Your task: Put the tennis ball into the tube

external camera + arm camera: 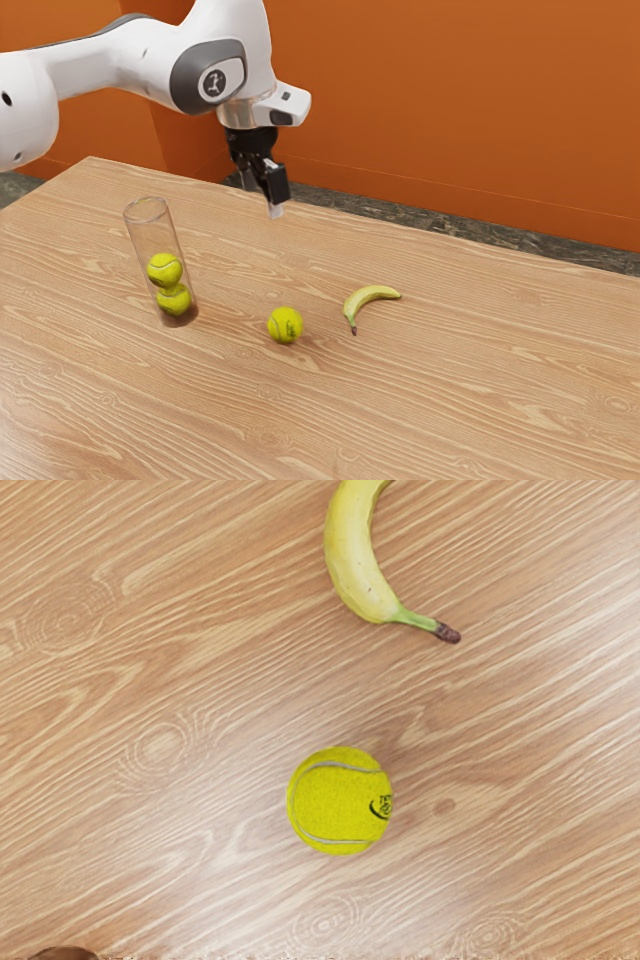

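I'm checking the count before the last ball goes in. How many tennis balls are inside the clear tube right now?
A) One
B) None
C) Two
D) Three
C: one tennis ball sits above another inside the clear tube, while the loose ball lies outside it on the table.

Below the claw (263, 199), a tennis ball (340, 800) sits on the wood-grained table (540, 740). Farther from the claw lies a banana (352, 555), partly cut off, its stem end nearer the claw.
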{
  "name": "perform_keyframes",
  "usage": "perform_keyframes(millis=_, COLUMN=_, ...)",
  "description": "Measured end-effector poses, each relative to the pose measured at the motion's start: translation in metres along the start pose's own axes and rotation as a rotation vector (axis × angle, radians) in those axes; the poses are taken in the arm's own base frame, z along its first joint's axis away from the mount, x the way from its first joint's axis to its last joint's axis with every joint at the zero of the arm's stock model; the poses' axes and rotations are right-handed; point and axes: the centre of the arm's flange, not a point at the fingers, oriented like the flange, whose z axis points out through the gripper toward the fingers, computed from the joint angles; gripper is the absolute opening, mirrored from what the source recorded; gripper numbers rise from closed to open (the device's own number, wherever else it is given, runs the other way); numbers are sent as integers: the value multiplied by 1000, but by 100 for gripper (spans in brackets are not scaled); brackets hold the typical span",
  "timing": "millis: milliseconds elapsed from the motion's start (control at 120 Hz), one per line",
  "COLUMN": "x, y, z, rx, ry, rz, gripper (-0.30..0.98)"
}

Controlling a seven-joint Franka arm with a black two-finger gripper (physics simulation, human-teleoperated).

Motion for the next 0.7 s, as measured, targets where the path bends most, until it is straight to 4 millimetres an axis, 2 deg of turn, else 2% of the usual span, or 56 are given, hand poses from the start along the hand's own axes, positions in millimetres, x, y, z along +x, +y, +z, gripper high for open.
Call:
perform_keyframes(millis=108, x=-2, y=3, z=5, rx=-9, ry=-25, rz=4, gripper=67)
perform_keyframes(millis=192, x=-3, y=7, z=36, rx=-37, ry=-76, rz=7, gripper=68)
perform_keyframes(millis=317, x=-15, y=28, z=107, rx=-98, ry=-185, rz=27, gripper=68)
perform_keyframes(millis=400, x=-21, y=34, z=143, rx=-131, ry=-193, rz=17, gripper=68)
perform_keyframes(millis=492, x=-20, y=28, z=172, rx=-149, ry=-165, rz=-20, gripper=68)
perform_keyframes(millis=700, x=-2, y=10, z=231, rx=-153, ry=-129, rz=-77, gripper=69)
